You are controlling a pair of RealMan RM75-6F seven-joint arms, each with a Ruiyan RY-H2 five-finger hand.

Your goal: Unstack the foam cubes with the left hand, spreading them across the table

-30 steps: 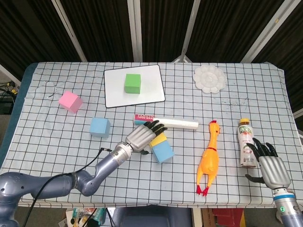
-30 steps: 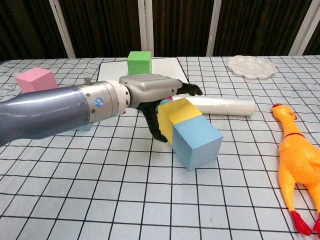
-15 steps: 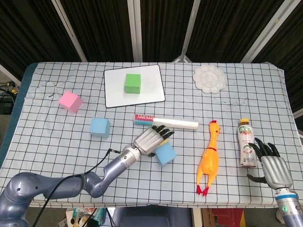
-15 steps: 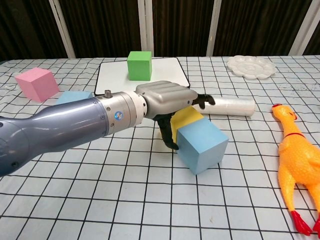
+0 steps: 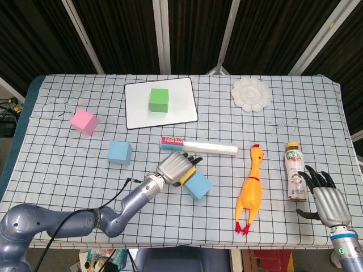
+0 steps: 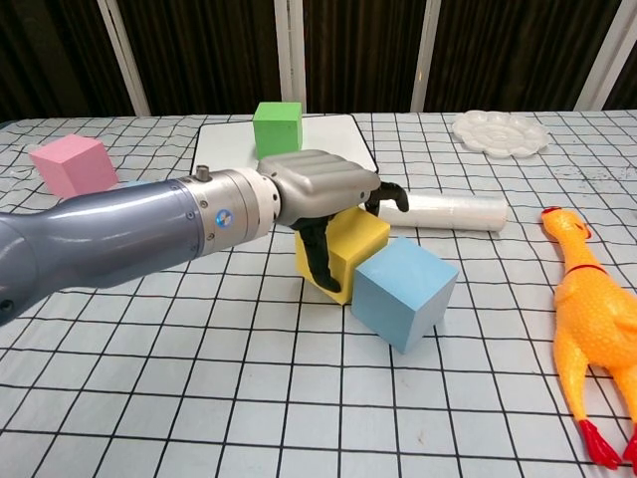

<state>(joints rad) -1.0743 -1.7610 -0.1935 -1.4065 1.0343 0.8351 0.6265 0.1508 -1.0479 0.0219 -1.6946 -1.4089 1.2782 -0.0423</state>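
Yellow foam cube (image 6: 343,249) | left hand (image 6: 317,194) wrapped round it, fingers over top, to pull it off | blue cube (image 6: 403,291) touching its rt side | right hand (image 5: 326,201) empty, fingers spread, far rt.

Five foam cubes: two blue (image 5: 119,152) (image 5: 198,185), one pink (image 5: 84,121), green (image 5: 159,99), yellow (image 6: 343,249).

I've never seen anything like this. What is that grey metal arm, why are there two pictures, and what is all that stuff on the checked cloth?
It is a two-armed robot seen by its own two cameras: one at its head looking down, one at its chest looking across. The left robot hand grips a yellow foam cube, with a blue cube right beside it. The right robot hand rests open near a drink bottle. Spread on the table are another blue cube, a pink cube, a green cube on a white board, a rubber chicken, a long roll of food wrap and a paint palette.
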